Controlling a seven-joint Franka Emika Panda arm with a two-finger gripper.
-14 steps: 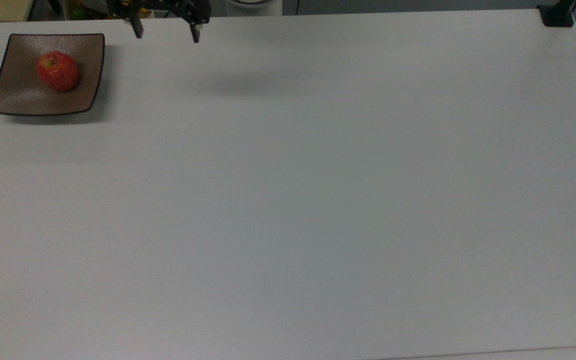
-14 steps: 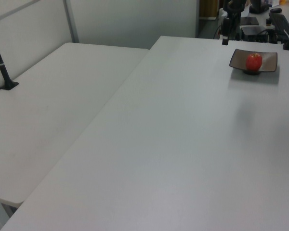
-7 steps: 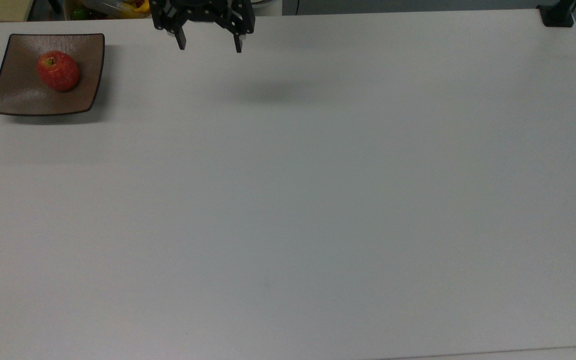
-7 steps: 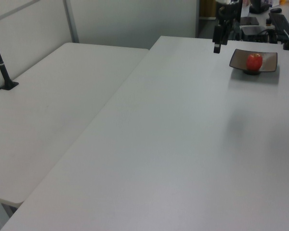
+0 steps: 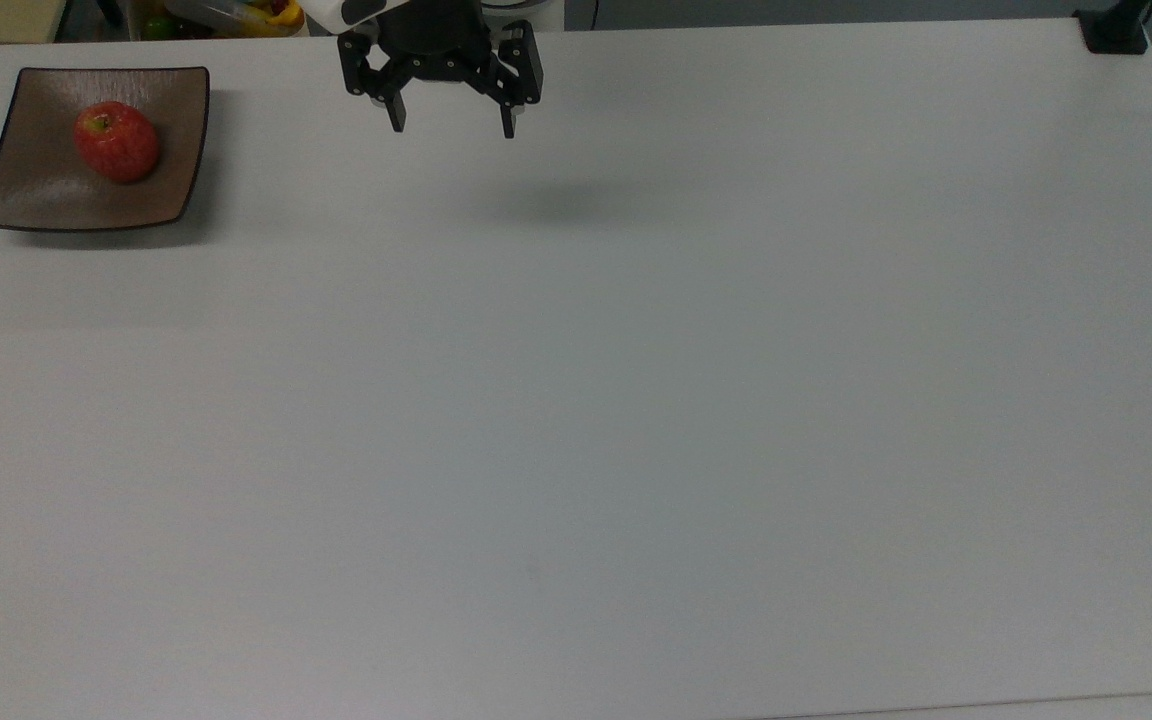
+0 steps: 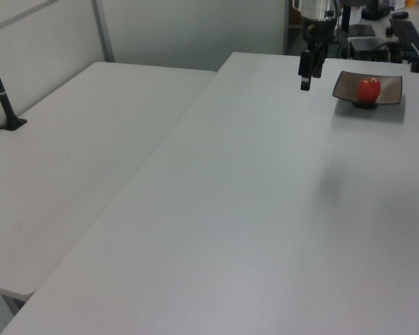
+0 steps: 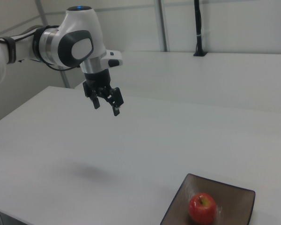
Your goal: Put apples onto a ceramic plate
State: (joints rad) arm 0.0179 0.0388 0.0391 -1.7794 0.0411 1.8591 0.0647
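A small red apple [image 5: 117,141] with a yellow-green patch at its stem rests on a square brown ceramic plate [image 5: 36,190] near the top view's upper left corner. The apple [image 6: 367,90] and plate [image 6: 391,84] also appear at the left view's upper right, and the apple [image 7: 202,208] on the plate [image 7: 234,199] at the right view's bottom. My gripper [image 5: 452,127] hangs open and empty above the table, well to the right of the plate in the top view. In the right view the gripper [image 7: 106,106] is high over the table, far from the plate. Its fingers [image 6: 305,71] point down.
The white table [image 5: 636,400] stretches wide to the top view's right and front. A second white table [image 6: 70,160] adjoins on the left view's left. A black mount [image 5: 1114,30] sits at the top view's far right corner. Clutter lies beyond the back edge.
The gripper has moved rightward in the top view, away from the plate, and a little forward, staying open. The apple and plate have not moved.
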